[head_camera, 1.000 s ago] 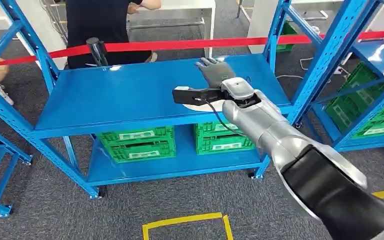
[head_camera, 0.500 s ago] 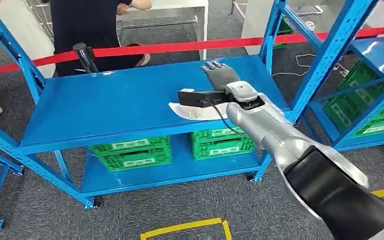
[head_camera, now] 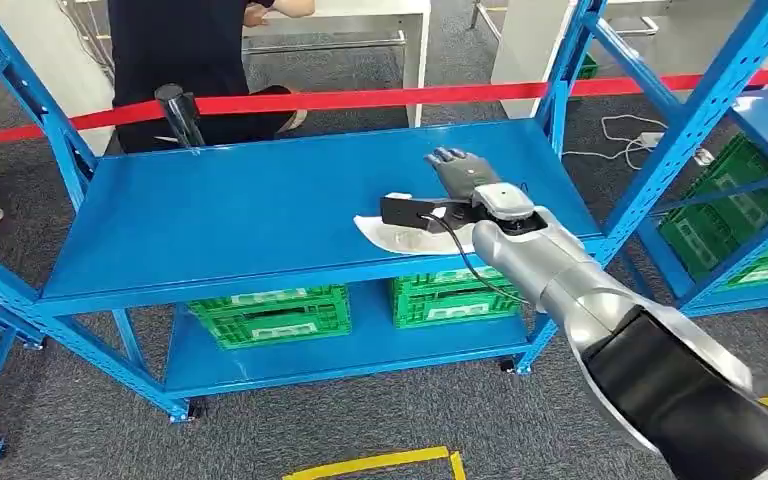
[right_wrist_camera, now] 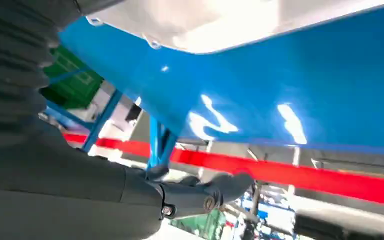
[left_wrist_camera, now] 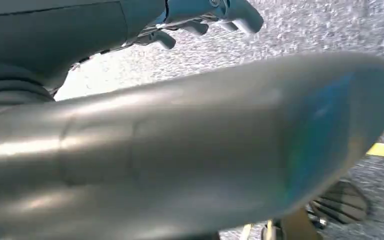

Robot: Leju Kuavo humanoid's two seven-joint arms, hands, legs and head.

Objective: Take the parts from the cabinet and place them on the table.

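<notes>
A: The right robot hand (head_camera: 457, 170) is reaching out flat over the top shelf (head_camera: 240, 215) of the blue rack, palm down, fingers stretched forward and lying slightly apart. It is gripping nothing.

B: And the part?

A: A white part (head_camera: 400, 235), flat and pale, is lying on that same shelf near its front edge. It is sitting under the silver forearm and the black box at the wrist, just behind the robot hand rather than beneath the fingers. In the right wrist view the white part (right_wrist_camera: 205, 22) is showing as a bright slab against the blue shelf surface (right_wrist_camera: 305, 85), with the dark fingers (right_wrist_camera: 220, 187) held away from it.

B: What about the left robot hand?

A: In the left wrist view the left robot hand (left_wrist_camera: 200, 20) is hanging over grey carpet, its fingers loosely curled and apart, with nothing in them.

B: Anything else around?

A: Green crates (head_camera: 270, 310) are sitting on the lower shelf. A red tape (head_camera: 360, 98) is stretching across behind the rack. A dark cylinder (head_camera: 180, 115) is standing at the far left corner of the top shelf, and a person in black (head_camera: 170, 50) is sitting beyond the tape. Yellow tape (head_camera: 370, 465) is marking the floor in front.
</notes>
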